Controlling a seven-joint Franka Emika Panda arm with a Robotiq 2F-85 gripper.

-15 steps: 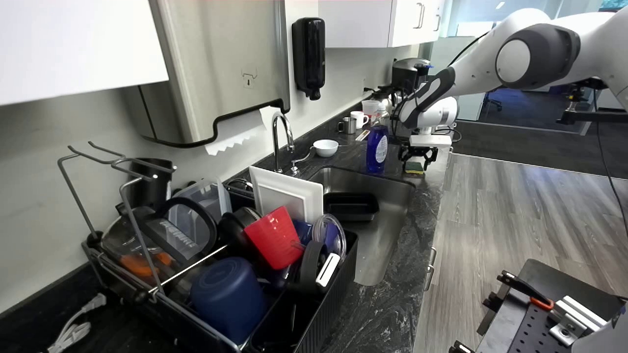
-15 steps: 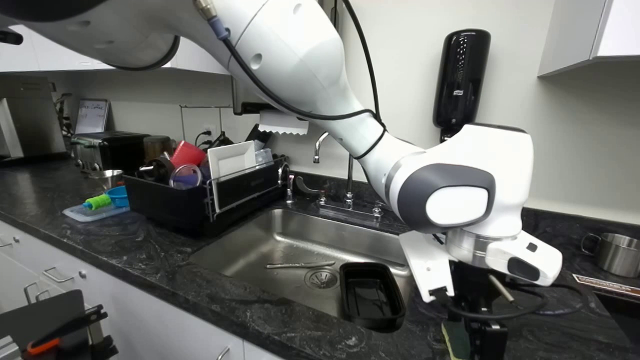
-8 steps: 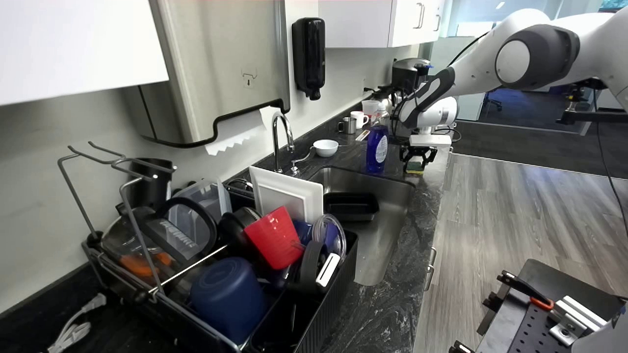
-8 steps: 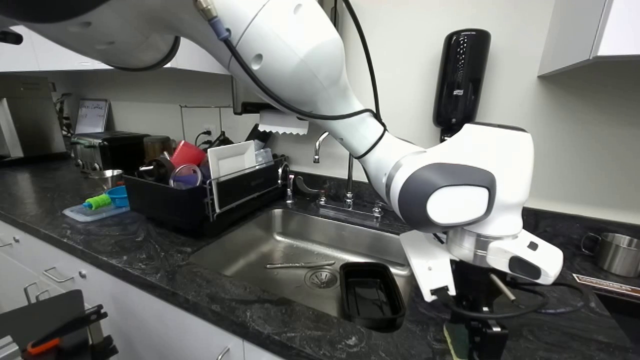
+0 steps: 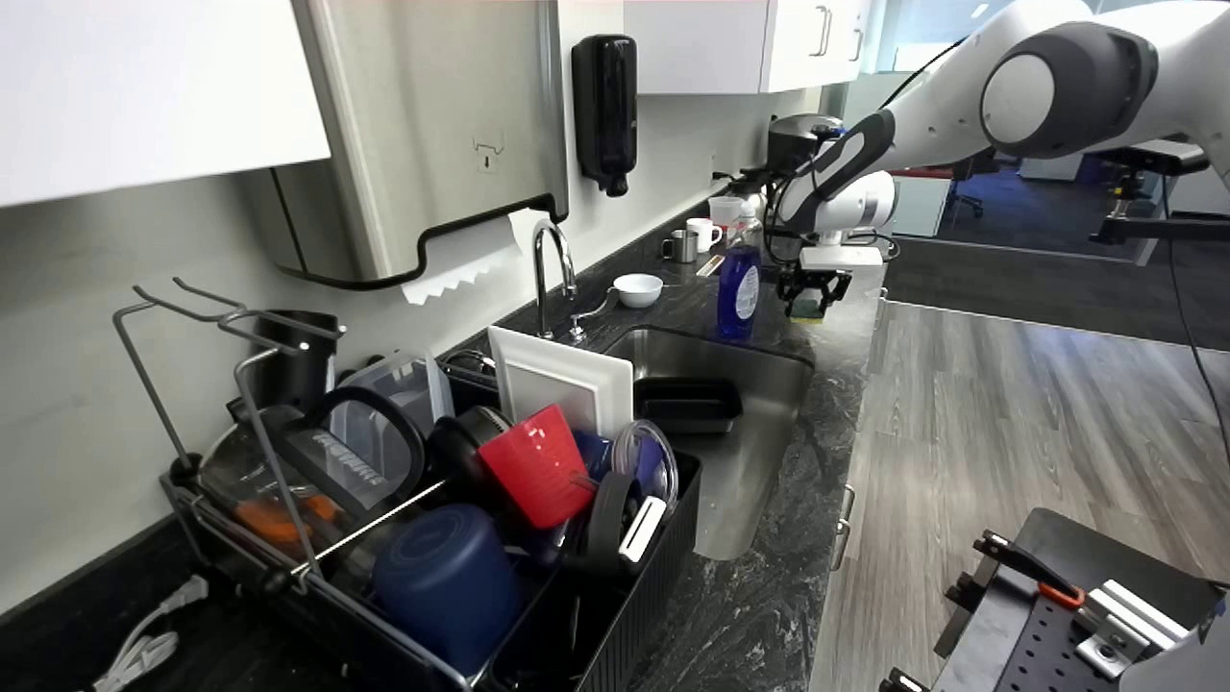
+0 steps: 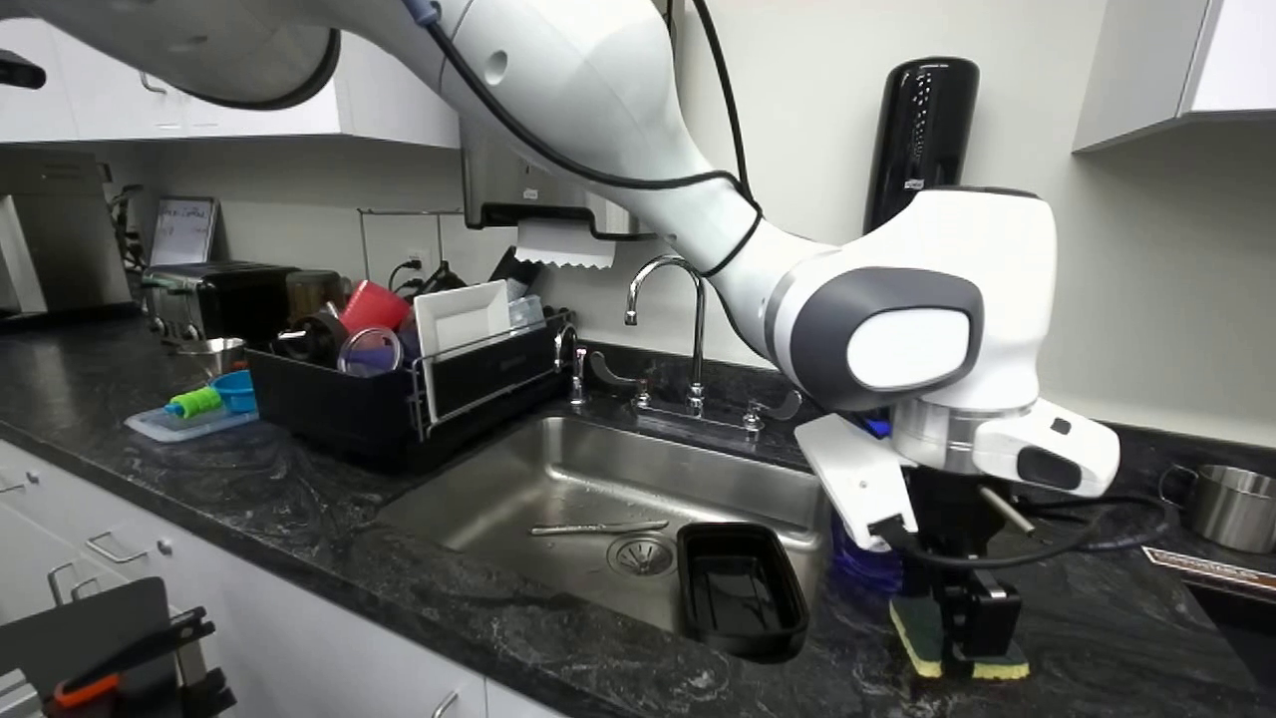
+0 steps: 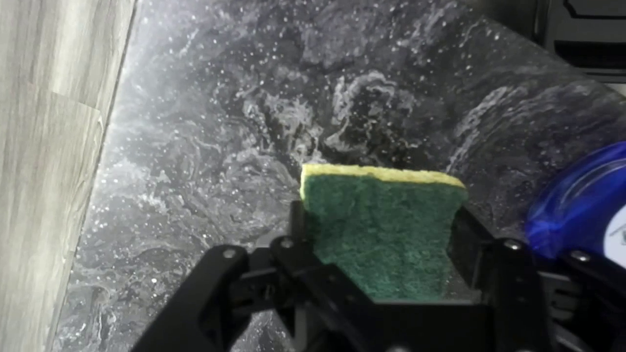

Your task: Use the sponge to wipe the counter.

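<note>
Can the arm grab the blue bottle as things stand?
Probably not: the gripper is closed on the sponge and would have to let go first. The way looks free, though: in the wrist view nothing shows between gripper and blue bottle.

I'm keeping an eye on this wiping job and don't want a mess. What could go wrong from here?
The blue bottle stands close beside the gripper, so a sideways stroke toward it might tip it over.
The gripper holds the sponge by two opposite sides; it may buckle or slip if pressed hard against the counter.
The sink opens nearby, so a stroke that way could run off its rim.
</note>
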